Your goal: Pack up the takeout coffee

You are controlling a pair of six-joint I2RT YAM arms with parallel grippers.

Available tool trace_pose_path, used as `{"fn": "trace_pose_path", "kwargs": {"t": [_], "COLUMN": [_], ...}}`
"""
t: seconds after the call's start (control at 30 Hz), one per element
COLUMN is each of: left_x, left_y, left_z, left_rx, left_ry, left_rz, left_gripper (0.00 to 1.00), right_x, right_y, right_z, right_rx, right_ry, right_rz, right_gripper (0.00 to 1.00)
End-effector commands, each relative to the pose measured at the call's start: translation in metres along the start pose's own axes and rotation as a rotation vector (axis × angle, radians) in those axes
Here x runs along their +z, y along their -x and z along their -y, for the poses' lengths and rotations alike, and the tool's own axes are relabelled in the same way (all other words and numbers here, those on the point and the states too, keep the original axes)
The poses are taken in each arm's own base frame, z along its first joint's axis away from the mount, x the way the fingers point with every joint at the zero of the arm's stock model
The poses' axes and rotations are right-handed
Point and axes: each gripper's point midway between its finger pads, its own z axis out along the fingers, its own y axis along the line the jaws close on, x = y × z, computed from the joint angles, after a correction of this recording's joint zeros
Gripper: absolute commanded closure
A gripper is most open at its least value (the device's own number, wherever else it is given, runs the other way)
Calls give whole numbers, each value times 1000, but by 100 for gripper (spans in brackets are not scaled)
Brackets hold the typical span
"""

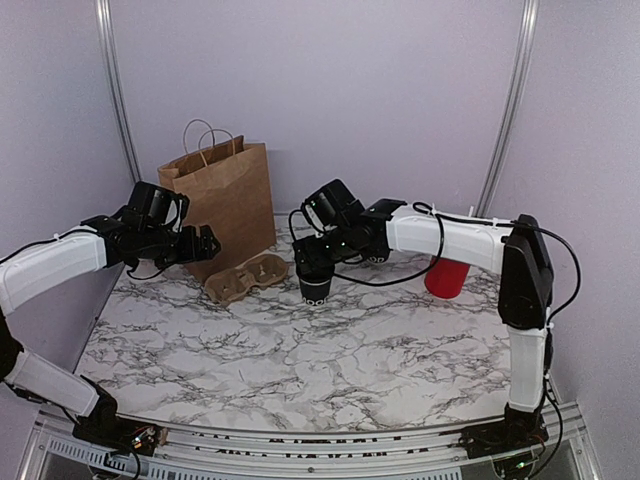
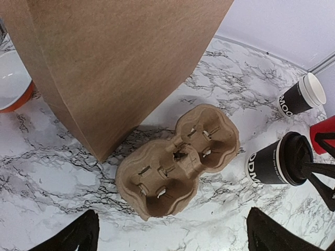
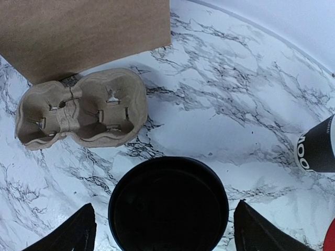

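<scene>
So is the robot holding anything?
No, nothing is held. The right gripper straddles the black lid of the takeout coffee, both fingers clear of it; the left gripper is open above the cup carrier.

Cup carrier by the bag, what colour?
The cup carrier is tan brown; clearest from the left wrist.

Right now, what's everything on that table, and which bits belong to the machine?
paper bag: one, brown, upright at back left
cup carrier: one, tan cardboard, two empty wells, at the bag's foot
coffee cup: one, black with black lid, right of the carrier
lidless cup: one seen, black with white rim, behind the coffee cup
red cup: one, red, back right
table: one, white marble pattern, under everything
left gripper: one, black, open, by the bag
right gripper: one, black, open, straddling the coffee cup's lid
</scene>
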Motion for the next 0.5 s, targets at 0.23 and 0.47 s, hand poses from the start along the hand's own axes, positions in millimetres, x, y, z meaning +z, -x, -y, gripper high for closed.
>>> {"fn": "trace_pose_path", "kwargs": {"t": [0.23, 0.47], "left_x": [-4, -4], "left_y": [7, 5], "left_z": [-15, -17], "left_rx": [44, 33], "left_ry": [72, 67], "left_rz": [21, 22], "left_gripper": [1, 1], "right_x": [9, 17], "right_y": [-2, -10], "right_z": [2, 7], "right_rx": [-4, -6], "right_ry": [-12, -39], "right_rz": [-18, -38], "right_gripper": [17, 21]}}
